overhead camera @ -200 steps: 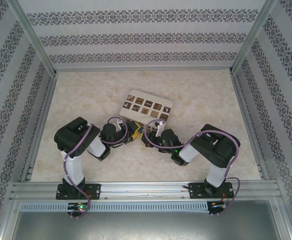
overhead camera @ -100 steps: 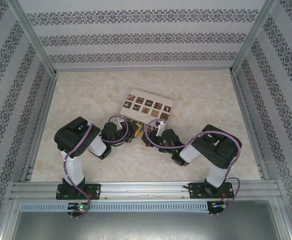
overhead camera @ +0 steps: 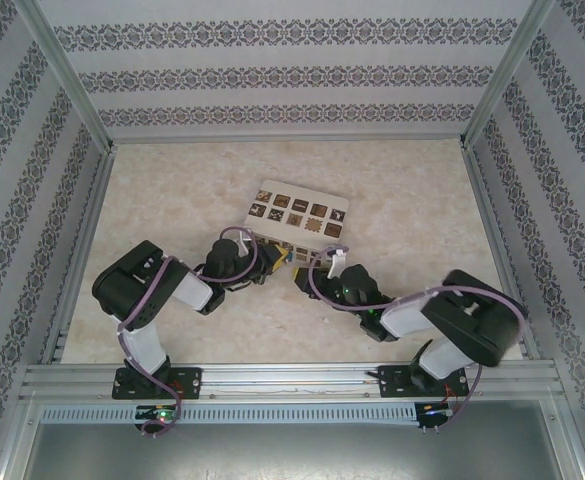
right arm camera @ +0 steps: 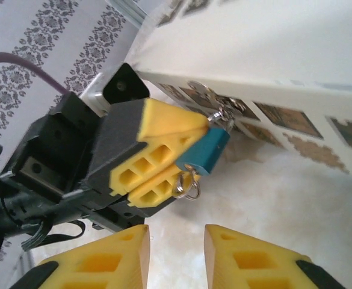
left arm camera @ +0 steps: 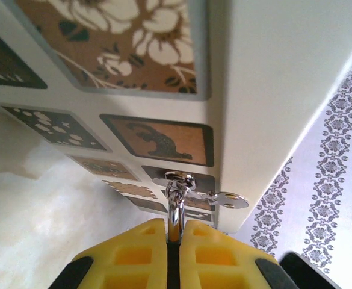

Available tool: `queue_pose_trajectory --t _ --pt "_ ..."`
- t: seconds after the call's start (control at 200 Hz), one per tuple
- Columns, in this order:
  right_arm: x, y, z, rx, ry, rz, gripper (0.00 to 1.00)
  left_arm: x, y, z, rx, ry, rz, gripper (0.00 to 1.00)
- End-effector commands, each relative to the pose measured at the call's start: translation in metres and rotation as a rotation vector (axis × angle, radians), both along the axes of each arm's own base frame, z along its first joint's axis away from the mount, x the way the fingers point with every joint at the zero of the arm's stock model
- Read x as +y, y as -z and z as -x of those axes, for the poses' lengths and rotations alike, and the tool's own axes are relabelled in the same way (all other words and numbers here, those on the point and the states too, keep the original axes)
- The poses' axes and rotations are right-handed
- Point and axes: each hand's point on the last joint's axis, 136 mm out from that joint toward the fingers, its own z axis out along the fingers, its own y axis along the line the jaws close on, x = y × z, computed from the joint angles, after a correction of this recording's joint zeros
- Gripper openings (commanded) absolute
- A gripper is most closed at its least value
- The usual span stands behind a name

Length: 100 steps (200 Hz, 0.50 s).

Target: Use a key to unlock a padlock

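Toward the tabletop's middle, against the cream box with brown picture tiles [overhead camera: 297,213], the left gripper [left arm camera: 174,229] clamps the tiny teal metal padlock [right arm camera: 206,153]; the right gripper [right arm camera: 177,241] hangs nearby, jaws apart. Light, slick, dangling, I'd guess: pinch its flat body.

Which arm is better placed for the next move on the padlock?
Right. The left gripper is shut on the padlock at the box, steadying it; the right gripper is open, free and facing it.
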Motion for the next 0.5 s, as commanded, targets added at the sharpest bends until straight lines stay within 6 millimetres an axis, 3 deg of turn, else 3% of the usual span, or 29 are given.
queue_pose_trajectory --t 0.0,0.225,0.335,0.355,0.495 --pt "-0.013 -0.009 0.003 -0.137 -0.014 0.187 0.34 -0.012 -0.026 0.000 -0.066 0.026 0.007 0.06" --pt "-0.036 -0.050 0.018 -0.462 -0.109 0.532 0.49 -0.018 -0.035 0.006 -0.050 0.026 -0.018 0.04" --pt "-0.042 -0.057 0.026 -0.612 -0.180 0.664 0.53 -0.020 -0.038 0.008 -0.042 0.013 -0.009 0.03" --pt "-0.039 -0.070 0.025 -0.659 -0.185 0.672 0.53 -0.021 -0.039 0.009 -0.041 0.010 -0.007 0.02" --pt "-0.038 -0.075 0.033 -0.864 -0.289 0.840 0.57 -0.024 -0.041 0.013 -0.026 -0.016 0.003 0.00"
